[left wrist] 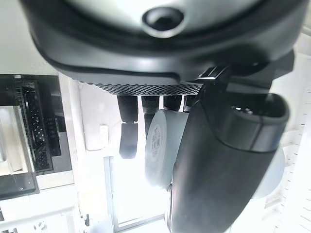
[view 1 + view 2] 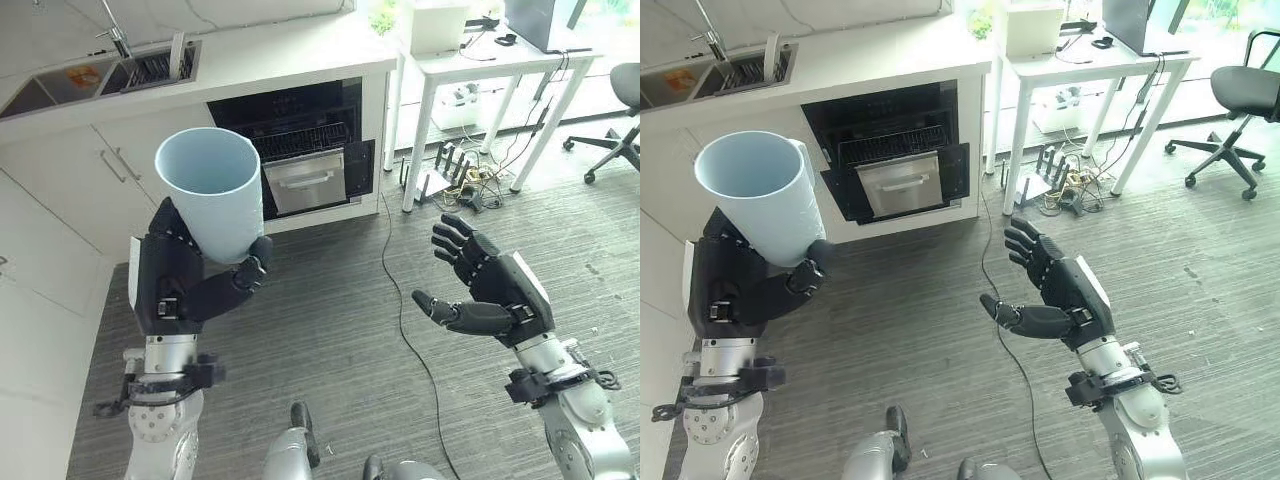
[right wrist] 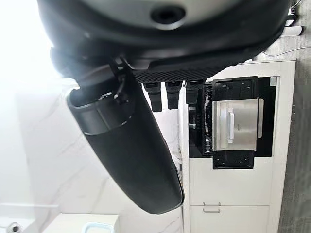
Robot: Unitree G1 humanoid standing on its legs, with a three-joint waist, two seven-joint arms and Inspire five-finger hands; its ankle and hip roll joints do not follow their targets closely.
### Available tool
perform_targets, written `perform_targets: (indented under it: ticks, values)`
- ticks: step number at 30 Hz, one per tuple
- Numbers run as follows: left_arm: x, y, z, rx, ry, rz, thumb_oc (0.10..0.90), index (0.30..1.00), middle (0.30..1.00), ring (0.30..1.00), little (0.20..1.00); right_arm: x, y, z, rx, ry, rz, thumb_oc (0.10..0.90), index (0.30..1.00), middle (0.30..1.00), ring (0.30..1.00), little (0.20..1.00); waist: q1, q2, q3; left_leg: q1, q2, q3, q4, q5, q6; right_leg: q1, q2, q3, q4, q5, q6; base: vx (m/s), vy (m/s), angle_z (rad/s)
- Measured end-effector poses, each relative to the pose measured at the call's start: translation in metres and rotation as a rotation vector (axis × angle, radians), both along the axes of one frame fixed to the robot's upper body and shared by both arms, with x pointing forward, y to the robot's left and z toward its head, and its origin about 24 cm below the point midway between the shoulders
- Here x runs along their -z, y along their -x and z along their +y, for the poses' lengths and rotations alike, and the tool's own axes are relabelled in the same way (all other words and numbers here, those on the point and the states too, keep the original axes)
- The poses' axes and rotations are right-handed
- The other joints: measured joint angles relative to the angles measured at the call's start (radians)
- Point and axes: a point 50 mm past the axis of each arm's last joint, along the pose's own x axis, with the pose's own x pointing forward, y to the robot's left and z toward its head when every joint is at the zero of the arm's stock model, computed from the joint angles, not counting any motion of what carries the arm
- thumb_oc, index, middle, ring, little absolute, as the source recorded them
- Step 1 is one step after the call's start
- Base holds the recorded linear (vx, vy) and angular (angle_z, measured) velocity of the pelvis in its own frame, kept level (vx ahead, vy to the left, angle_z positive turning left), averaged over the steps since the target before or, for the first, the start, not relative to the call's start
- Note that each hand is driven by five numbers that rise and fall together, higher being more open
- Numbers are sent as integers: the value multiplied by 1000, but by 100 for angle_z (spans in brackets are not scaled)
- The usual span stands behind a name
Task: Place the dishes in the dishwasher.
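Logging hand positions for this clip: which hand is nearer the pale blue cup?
Left. The left hand is curled round the pale blue cup, holding it upright; the right hand hangs open and empty, well off to the side.

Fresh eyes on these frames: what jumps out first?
The pale blue cup, held upright and high in the left hand, mouth up and empty. Past it, the dishwasher under the white counter stands open with its rack showing. The right hand hangs open above the grey floor, holding nothing.
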Motion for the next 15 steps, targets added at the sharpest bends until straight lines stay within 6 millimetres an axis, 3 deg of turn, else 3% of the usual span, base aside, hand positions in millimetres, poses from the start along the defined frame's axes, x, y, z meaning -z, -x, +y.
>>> perform_targets:
  ticks: [1, 2, 3, 7, 10, 11, 15]
  values:
    - [-1, 0, 1, -5, 2, -6, 400, 300, 300, 300, 300, 1, 2, -1, -6, 4, 6, 800, 900, 900, 900, 900, -1, 3, -1, 47, -11, 5, -30, 14, 12, -1, -6, 9, 11, -11, 16, 136, 154, -23]
    - [-2, -1, 0, -6, 2, -13, 400, 300, 300, 300, 300, 2, 3, -2, -4, 4, 12, 800, 900, 900, 900, 900, -7, 1, 0, 69, -22, 20, -59, 91, 37, -5, -20, 16, 27, -26, 38, 162, 186, -22]
    - [-3, -1, 1, -9, 1, -16, 400, 300, 300, 300, 300, 3, 4, -2, -7, 1, 16, 800, 900, 900, 900, 900, -4, -9, 2, 73, -38, 34, -47, 105, 68, 0, -37, 28, 34, -37, 56, 137, 206, -9]
    - [-14, -9, -2, -8, -4, -70, 400, 300, 300, 300, 300, -12, 1, 4, -30, -4, -52, 800, 900, 900, 900, 900, 14, -38, -1, 77, -129, 39, -34, 62, 129, 8, -128, 24, 47, -63, 118, 105, 196, 18]
    - [-26, -17, -5, 11, -31, -108, 400, 300, 300, 300, 300, -28, -12, 21, -59, -63, -142, 800, 900, 900, 900, 900, 80, -50, -1, 84, -193, 26, -8, 15, 186, 39, -187, -4, 43, -61, 151, 200, 370, 40]
    - [-25, -16, -2, -17, -48, -95, 400, 300, 300, 300, 300, -28, -12, 21, -59, -65, -143, 800, 900, 900, 900, 900, 86, -57, -1, 90, -209, 19, -5, -5, 188, 54, -195, -11, 40, -39, 162, 169, 288, 31]
    - [-18, -19, 0, -66, -68, -44, 400, 300, 300, 300, 300, -20, -9, 27, -68, -84, -110, 800, 900, 900, 900, 900, 64, -62, -1, 127, -204, -4, -29, -13, 207, 8, -192, -9, 139, -8, 178, 73, 61, 9]
